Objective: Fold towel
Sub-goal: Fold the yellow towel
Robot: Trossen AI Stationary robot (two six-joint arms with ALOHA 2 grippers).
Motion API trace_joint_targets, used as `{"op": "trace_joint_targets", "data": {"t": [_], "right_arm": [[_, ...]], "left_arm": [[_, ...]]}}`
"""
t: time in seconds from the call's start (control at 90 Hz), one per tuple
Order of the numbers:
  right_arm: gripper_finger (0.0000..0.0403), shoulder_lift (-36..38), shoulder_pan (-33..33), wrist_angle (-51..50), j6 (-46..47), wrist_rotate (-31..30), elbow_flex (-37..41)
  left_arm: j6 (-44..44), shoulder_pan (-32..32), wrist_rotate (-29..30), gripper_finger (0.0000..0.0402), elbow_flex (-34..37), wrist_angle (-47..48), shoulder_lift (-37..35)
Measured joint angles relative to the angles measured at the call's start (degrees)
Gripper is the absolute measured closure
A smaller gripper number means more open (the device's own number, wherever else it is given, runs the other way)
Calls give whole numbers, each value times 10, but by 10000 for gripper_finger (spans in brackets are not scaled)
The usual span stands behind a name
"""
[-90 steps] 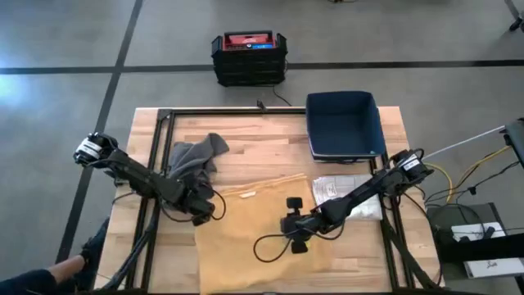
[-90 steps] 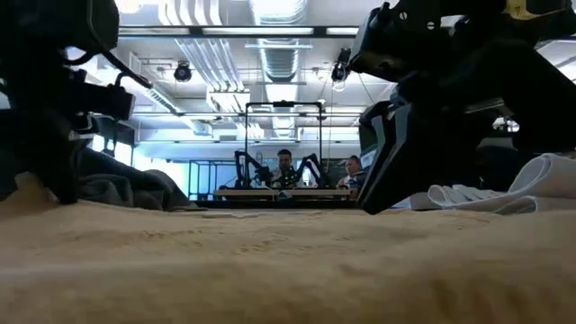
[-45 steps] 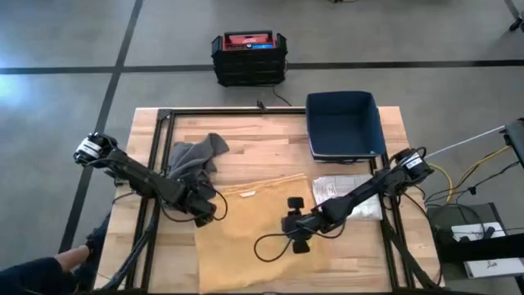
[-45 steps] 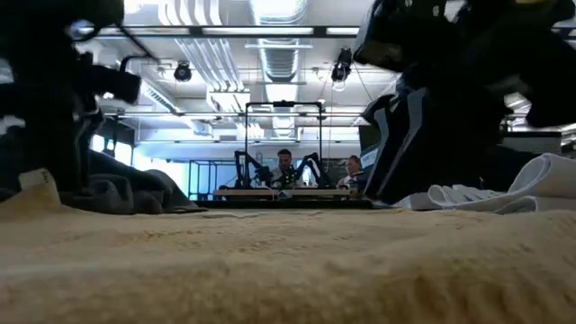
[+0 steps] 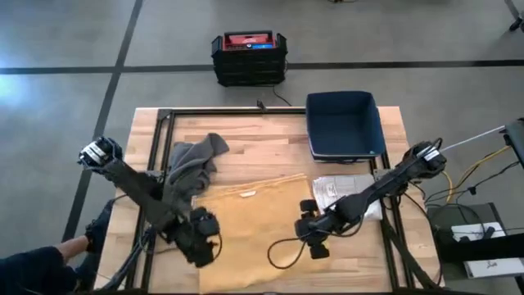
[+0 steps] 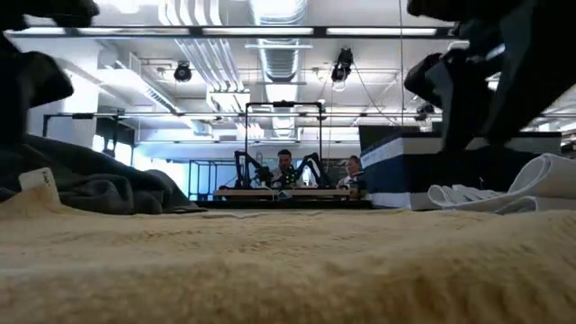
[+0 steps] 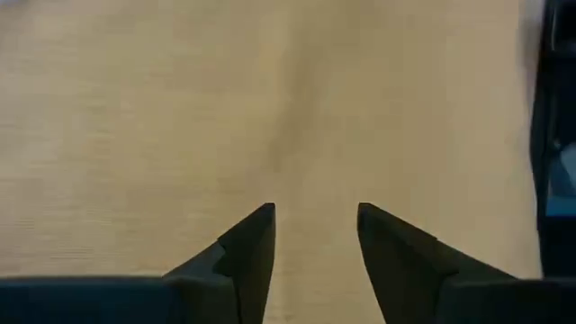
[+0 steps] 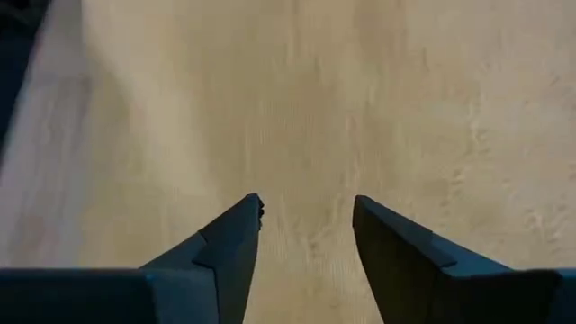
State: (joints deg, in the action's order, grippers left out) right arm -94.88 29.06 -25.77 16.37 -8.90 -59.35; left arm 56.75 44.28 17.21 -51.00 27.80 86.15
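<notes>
wooden table [image 5: 270, 147] under tan towel [image 5: 254, 221]

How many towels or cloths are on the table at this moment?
3. The tan towel lies spread at the front centre. The grey cloth is crumpled behind it on the left side. The white folded cloth lies right of the tan one, before the blue bin. None looks hidden.

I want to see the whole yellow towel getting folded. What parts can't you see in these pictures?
- Yellow towel: its near edge is cut off by the high view's bottom edge.
- Its left edge: hidden under the left gripper in the high view.
- Gray cloth: partly covered by the left arm.
- Folded white cloth: the right arm crosses it; the right gripper hides towel too.
</notes>
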Motion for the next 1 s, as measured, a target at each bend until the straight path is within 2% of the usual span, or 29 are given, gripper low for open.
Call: {"op": "trace_joint_targets", "data": {"t": [0.144,0.267,0.322,0.411,0.5,0.611,0.778,1.0], "right_arm": [[238,-4,-36,-1,-53,-119,0],[248,-4,-103,3,-103,-130,-16],[253,-4,-140,25,-127,-117,-23],[264,-5,-198,88,-162,-64,-23],[277,-18,-246,171,-170,-14,-23],[301,-52,-285,233,-164,16,-23],[344,-109,-303,238,-164,33,-23],[399,-143,-309,227,-164,29,-23]], "left_arm": [[-27,-13,0,288,0,22,34],[-21,-54,9,306,-4,98,32],[-23,-76,25,315,-12,127,23],[-54,-112,50,328,-20,150,8],[-87,-146,61,338,-19,152,-1],[-117,-178,64,346,-18,152,0],[-167,-201,63,355,-13,152,8],[-171,-207,63,353,-13,151,8]]}}
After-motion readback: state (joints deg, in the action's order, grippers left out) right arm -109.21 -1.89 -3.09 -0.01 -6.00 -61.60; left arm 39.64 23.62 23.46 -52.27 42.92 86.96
